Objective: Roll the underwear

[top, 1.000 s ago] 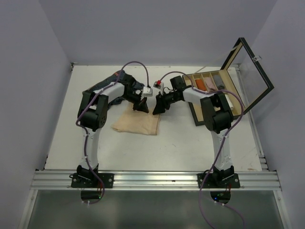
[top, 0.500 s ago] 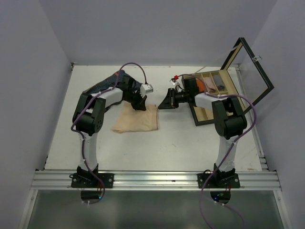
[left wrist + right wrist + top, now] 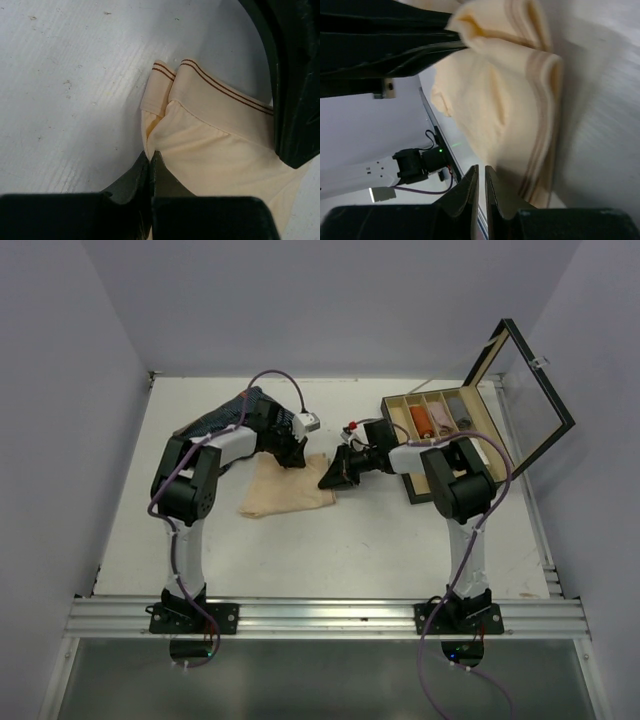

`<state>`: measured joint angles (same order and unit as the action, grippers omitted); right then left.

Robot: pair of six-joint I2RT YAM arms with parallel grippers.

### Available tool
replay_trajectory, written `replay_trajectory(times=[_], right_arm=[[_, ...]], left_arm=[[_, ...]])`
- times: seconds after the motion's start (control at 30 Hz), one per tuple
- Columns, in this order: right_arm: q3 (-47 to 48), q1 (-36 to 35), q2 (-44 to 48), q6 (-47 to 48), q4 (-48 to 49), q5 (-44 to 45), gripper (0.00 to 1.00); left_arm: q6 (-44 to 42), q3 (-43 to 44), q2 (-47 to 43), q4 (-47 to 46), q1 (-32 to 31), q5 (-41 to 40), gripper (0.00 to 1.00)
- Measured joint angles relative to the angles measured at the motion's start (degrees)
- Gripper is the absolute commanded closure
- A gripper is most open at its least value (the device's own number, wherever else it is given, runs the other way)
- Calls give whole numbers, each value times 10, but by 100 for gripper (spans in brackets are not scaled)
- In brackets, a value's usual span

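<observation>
The beige underwear [image 3: 285,495] lies mid-tabletop [image 3: 380,540], and its far edge is now bunched where it was flat before. That edge is pinched by the shut fingers of the left gripper [image 3: 150,157]. The right gripper [image 3: 481,171] has been brought back to the cloth's right edge with its fingers narrowed to a slit. Whether cloth is caught there cannot be told. Rolling seems about to begin.

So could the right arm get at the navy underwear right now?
Probably not easily: the navy underwear lies beyond the left arm, which stretches across between them, gripping the beige underwear.
</observation>
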<state>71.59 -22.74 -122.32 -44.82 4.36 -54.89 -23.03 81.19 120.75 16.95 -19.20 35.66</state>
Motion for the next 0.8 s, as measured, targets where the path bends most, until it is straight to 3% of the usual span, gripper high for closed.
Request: replay_trajectory(times=[0.27,0.8], right_arm=[[11,0,-40,11,-54,12,87],[13,3,-59,-40,-4,-12,85]], left_arm=[[-2,-36,-27,-27,0,-3,100],[-66,-207,-174,-84,-36,-24,100]])
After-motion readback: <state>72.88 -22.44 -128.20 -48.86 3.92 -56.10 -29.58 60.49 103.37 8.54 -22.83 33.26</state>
